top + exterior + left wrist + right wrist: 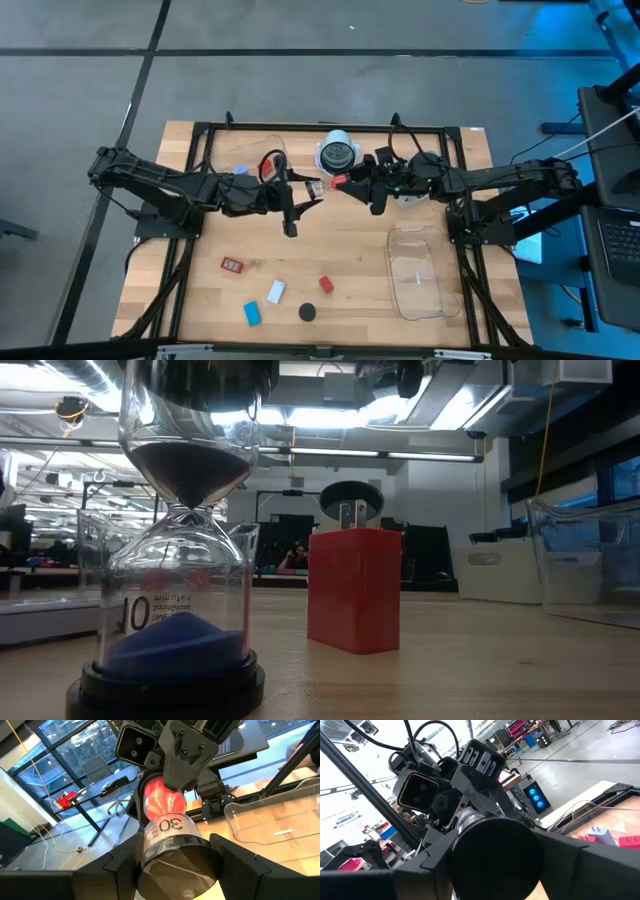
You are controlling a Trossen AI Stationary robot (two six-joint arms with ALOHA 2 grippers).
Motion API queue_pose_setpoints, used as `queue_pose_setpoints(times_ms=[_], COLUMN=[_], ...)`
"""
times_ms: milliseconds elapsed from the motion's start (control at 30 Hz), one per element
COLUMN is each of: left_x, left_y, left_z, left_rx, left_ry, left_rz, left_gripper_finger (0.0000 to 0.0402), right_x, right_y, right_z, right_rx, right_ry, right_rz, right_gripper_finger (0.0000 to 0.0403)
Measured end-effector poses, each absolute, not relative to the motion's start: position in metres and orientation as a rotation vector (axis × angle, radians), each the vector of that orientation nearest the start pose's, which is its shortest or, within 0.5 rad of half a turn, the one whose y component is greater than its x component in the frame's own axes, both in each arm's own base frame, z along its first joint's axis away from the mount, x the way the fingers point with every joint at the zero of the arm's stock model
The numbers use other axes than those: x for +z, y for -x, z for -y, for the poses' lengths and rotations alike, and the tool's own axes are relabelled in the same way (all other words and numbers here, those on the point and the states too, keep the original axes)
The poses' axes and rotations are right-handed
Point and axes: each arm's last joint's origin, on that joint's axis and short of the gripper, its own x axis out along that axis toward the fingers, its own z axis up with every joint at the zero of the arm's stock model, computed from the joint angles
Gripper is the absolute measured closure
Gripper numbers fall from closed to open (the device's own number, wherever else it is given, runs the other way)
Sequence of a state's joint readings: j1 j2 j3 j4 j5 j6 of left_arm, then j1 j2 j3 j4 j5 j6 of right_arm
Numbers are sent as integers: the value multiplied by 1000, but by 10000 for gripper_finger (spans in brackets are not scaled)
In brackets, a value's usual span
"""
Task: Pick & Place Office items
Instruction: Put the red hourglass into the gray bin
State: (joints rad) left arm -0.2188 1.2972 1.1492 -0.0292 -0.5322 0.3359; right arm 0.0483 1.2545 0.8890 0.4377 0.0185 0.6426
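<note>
- The high view shows both arms meeting above the table's (200,300) middle, the left gripper (310,187) and right gripper (345,182) each at one end of a red-sand hourglass (165,815).
- The clear tray (415,270) lies empty at right.
- Low view alone shows a blue-sand hourglass (180,560) and a red block (355,590) up close.

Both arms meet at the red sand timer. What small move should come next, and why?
Probably the right end effector should secure its hold before the left end effector releases: the sand timer bridges both, with the left opening around one cap.
</note>
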Motion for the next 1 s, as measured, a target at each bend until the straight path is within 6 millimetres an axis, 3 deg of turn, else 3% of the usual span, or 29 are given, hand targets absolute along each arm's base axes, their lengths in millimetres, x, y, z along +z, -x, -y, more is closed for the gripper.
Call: queue_pose_setpoints(times_ms=[267, 633, 833, 1000], left_x=[366, 375, 396, 398], left_y=[-288, -286, -277, -265], left_z=[49, 51, 55, 55], left_rx=[289, 312, 488, 690], left_ry=[-400, -434, -419, -429], left_rz=[-202, -142, -117, -186], left_gripper_finger=[181, 116, 98, 102], right_x=[330, 328, 321, 324], right_y=[-284, -284, -281, -257], right_z=[-13, -11, 5, 30], right_rx=[41, -12, -120, -297], right_ry=[-640, -634, -661, -664], right_rz=[65, 54, -20, -172], right_gripper_finger=[181, 192, 186, 194])
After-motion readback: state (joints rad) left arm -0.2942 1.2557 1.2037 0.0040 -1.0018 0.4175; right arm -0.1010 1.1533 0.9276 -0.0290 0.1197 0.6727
